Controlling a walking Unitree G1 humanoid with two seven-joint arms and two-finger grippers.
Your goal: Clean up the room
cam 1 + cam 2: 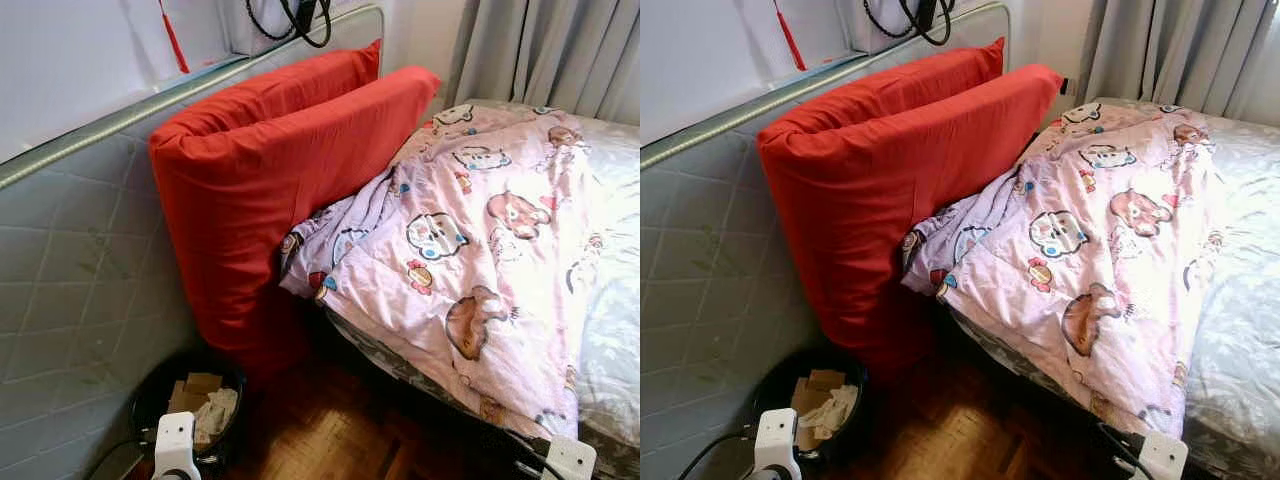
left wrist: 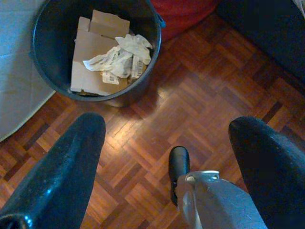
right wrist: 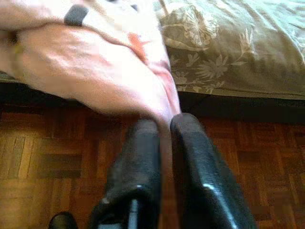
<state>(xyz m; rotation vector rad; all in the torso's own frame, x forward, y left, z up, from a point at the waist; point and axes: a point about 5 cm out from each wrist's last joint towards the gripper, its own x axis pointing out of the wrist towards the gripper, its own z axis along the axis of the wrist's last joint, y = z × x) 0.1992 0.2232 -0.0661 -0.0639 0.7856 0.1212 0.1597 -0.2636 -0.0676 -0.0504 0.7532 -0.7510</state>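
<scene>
1. Nearest to my head camera sit the two white wrist housings at the bottom edge, with the parquet floor [image 2: 200, 95] between them; both arms are low beside the bed.
2. Right claw [image 3: 164, 125]: fingers pressed together on the hanging corner of the pink cartoon quilt [image 1: 470, 250], right where it droops off the mattress edge. Risk as I judge it: the pinch holds only a thin fold near the fingertips, so a quick pull could let it slip out, or drag the whole quilt off the bed onto the floor.
3. Left claw [image 2: 167, 143]: fingers spread wide, holding nothing, hovering over the floor just beside the black bin [image 2: 43, 67]. If I swing that arm without looking, I could tip the bin and spill its cardboard and crumpled paper [image 2: 119, 57].
4. Quilt itself: rumpled and bunched, lying skewed over the grey floral sheet [image 1: 610, 300], its upper end tucked against the red cushions [image 1: 260, 170] that lean on the quilted headboard [image 1: 70, 270]. It looks soft and limp, so it will sag and fold wherever it is not supported.
</scene>
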